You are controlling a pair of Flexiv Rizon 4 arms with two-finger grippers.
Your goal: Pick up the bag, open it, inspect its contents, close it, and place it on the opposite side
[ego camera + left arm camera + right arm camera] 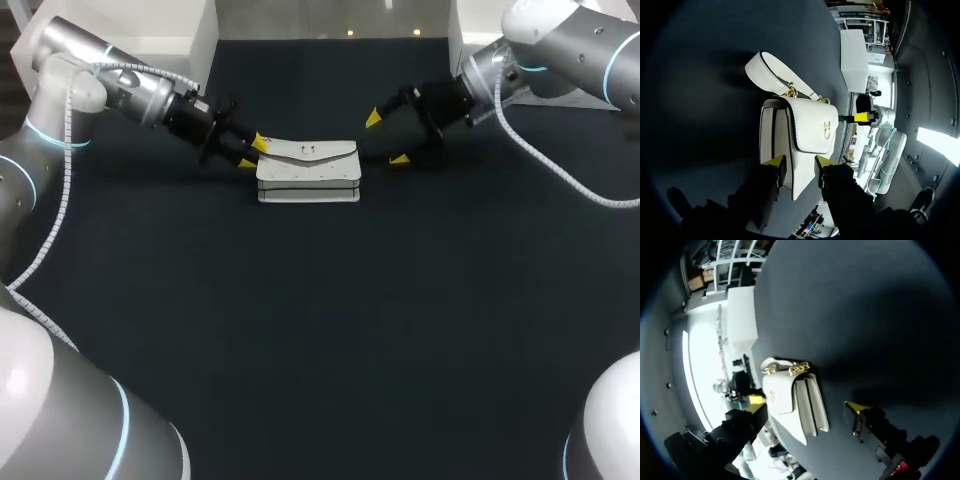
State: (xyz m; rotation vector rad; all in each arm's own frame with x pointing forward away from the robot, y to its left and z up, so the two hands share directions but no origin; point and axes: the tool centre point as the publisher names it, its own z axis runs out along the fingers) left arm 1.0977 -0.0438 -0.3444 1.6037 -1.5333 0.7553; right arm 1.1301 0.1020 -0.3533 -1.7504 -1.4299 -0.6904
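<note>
One white bag (308, 172) lies on the surface (320, 330), toward 12 o'clock from its middle. The left fingers (260, 143) are partly open, pinching its 9 o'clock end, likely to steady or lift it. The right fingers (373, 119) gape wide and empty just off its 3 o'clock end, probably ready for the flap. Two arms, one bag.
</note>
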